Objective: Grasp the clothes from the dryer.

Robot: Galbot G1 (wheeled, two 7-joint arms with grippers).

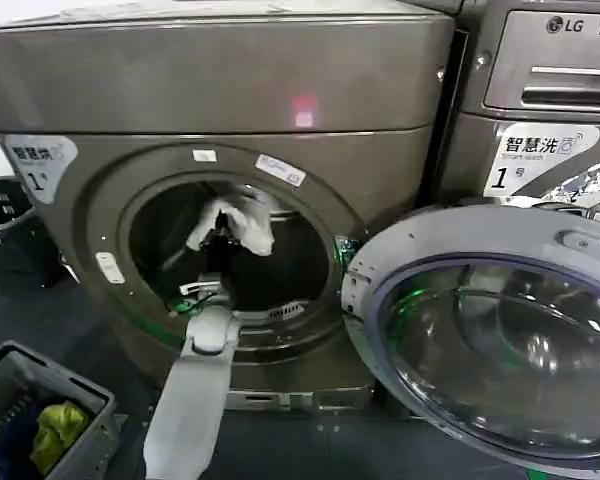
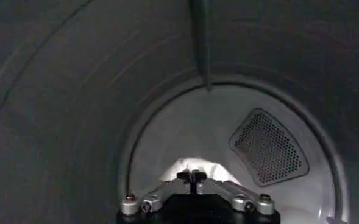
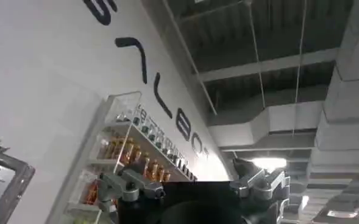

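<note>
My left gripper (image 1: 223, 232) is clamped on the small white cloth garment (image 1: 242, 222), inside the dark bronze-grey dryer's (image 1: 220, 90) round porthole.

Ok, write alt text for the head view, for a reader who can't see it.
The left gripper reaches into the round opening of the dryer, its jaws shut on the white clothes held up in the drum. The dryer's door hangs open to the right, and a grey basket with a yellow-green cloth sits at lower left.
</note>
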